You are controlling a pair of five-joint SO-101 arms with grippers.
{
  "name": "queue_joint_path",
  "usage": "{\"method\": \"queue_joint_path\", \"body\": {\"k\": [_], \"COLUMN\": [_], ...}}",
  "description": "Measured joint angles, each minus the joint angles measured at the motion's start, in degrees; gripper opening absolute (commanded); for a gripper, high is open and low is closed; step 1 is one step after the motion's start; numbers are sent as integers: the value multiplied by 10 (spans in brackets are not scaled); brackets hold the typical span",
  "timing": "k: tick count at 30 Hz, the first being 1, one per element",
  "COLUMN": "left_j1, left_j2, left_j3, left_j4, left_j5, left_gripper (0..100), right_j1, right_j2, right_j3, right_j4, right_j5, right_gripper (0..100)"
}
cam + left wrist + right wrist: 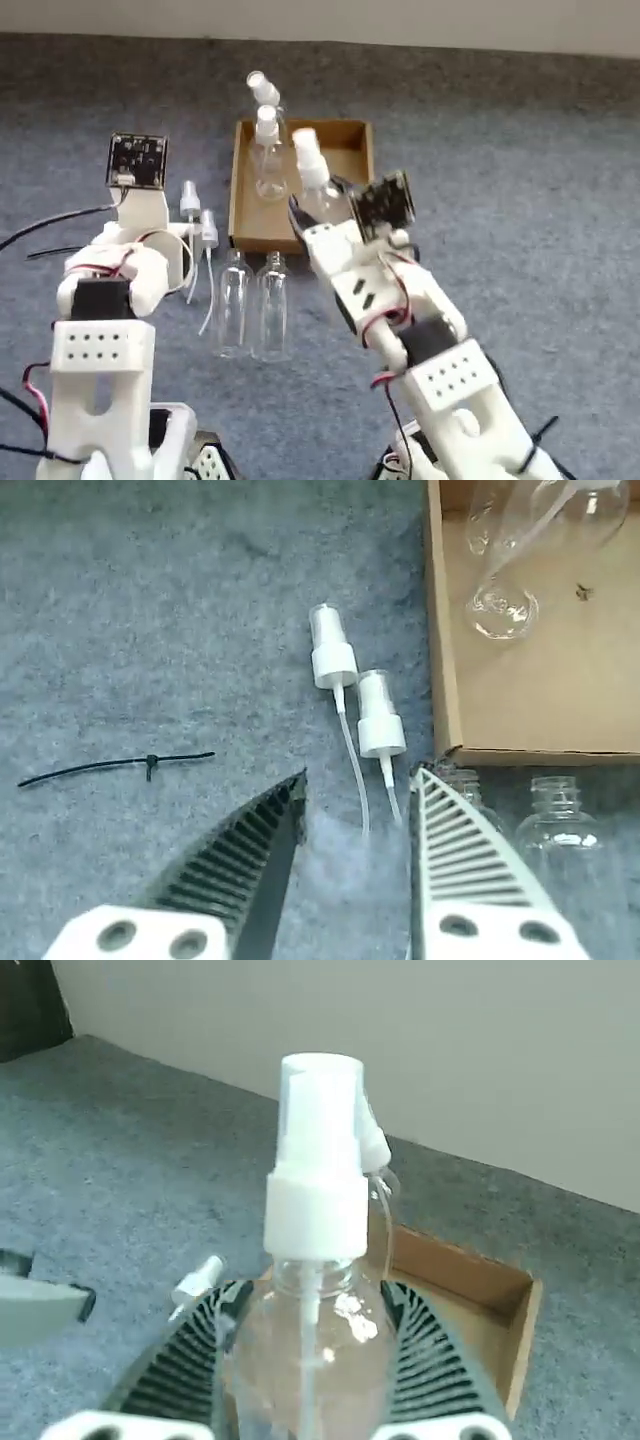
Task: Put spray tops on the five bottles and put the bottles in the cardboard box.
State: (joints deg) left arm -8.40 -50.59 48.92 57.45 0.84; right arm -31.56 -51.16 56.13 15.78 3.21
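The left arm (100, 300) and right arm (420, 330) are white plastic with black motors and red-and-black cables. Beside the cardboard box (350, 140), a black circuit board (137, 160) tops each wrist.

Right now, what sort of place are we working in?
Probably an indoor robot test bench: a surface covered in grey carpet, a plain pale wall behind, and a cardboard box with loose spray tops beside it.
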Motion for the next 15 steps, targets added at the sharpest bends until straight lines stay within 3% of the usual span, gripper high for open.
{"method": "queue_joint_path", "body": {"k": [7, 15], "left_j1": [42, 111], "left_j2": [-168, -429], "left_j3": [69, 180], "left_j4": [0, 0], "left_j5": [0, -10], "left_gripper": [306, 306], "right_j1": [-49, -58], "right_j2": [194, 247], "right_j3": [-171, -233], "right_j4": [0, 42], "right_j5": [0, 0], "right_gripper": [4, 4]}}
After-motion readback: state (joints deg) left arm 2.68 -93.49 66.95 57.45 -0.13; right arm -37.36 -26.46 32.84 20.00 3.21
